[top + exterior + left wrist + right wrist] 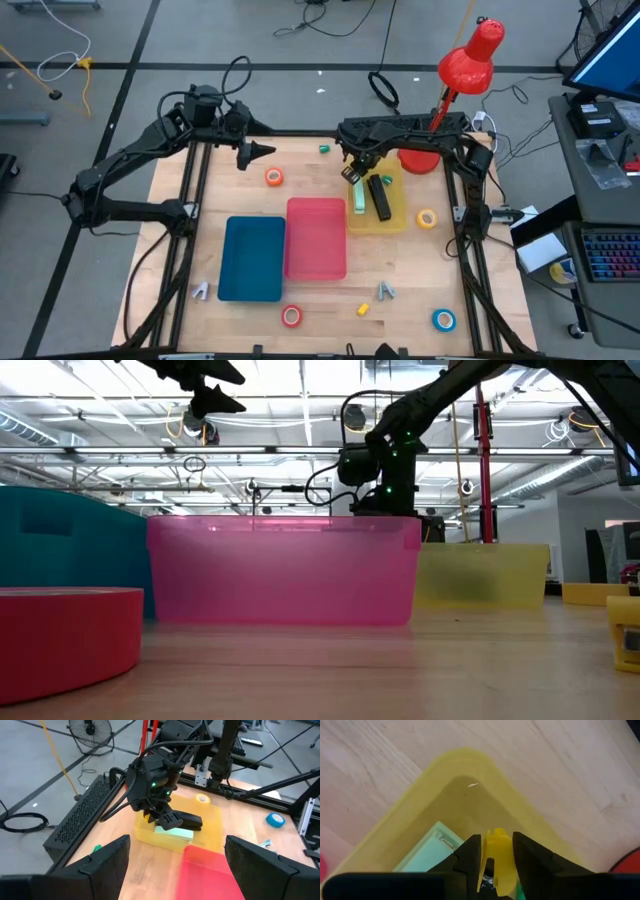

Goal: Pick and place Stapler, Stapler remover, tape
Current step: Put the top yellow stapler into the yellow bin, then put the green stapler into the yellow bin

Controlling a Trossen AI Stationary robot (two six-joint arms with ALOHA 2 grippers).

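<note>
A yellow tray (395,218) holds a pale green stapler (358,199) and a black stapler (381,196). My right gripper (497,837) points down over the tray's far left corner, shut on a yellow stapler remover (352,174). My left gripper (262,152) hangs open above the table's far left part, with nothing between its fingers. Tape rolls lie flat on the table: orange (274,177), yellow (427,218), red (291,316), blue (443,319). My right gripper pinches the yellow stapler remover by its two sides (498,854) between its two fingers (470,857). The fingers come from above, pointing steeply down. The remover sits upright between them over the tray's corner, beside the pale green stapler; whether its lower end touches the tray is hidden.
A blue bin (251,258) and a pink bin (316,238) stand side by side at the table's middle. Two grey stapler removers (201,290) (386,291) and a small yellow piece (363,309) lie near the front. A red lamp (462,75) rises at the far right.
</note>
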